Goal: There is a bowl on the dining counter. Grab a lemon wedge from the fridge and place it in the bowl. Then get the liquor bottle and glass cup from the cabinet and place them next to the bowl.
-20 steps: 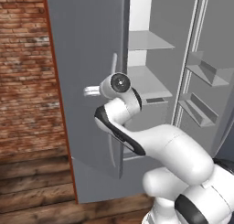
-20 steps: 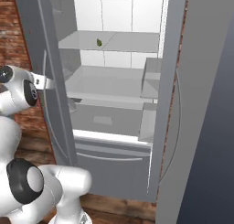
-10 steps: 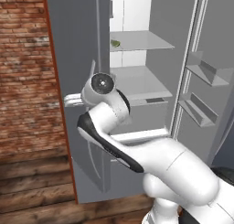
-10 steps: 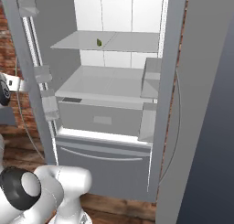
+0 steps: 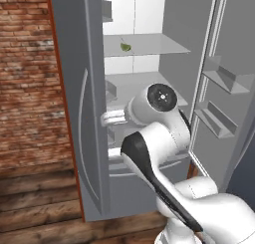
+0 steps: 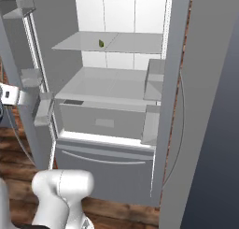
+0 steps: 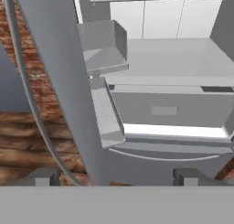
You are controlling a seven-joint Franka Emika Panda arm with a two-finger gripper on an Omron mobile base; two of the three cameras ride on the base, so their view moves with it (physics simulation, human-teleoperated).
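The fridge (image 6: 116, 106) stands with both doors swung open; the lemon wedge (image 5: 125, 47) lies on the upper glass shelf (image 6: 112, 41); the gripper (image 7: 116, 177) hangs spread wide and empty at the left door's (image 7: 59, 81) edge, beside its curved handle (image 7: 27, 90).

I can read no text, label, brand, number or sign anywhere in front of me. The fridge (image 6: 116, 116) doors, shelves and drawer fronts are plain grey and white. The brick wall (image 5: 27, 78) beside it carries no lettering either.
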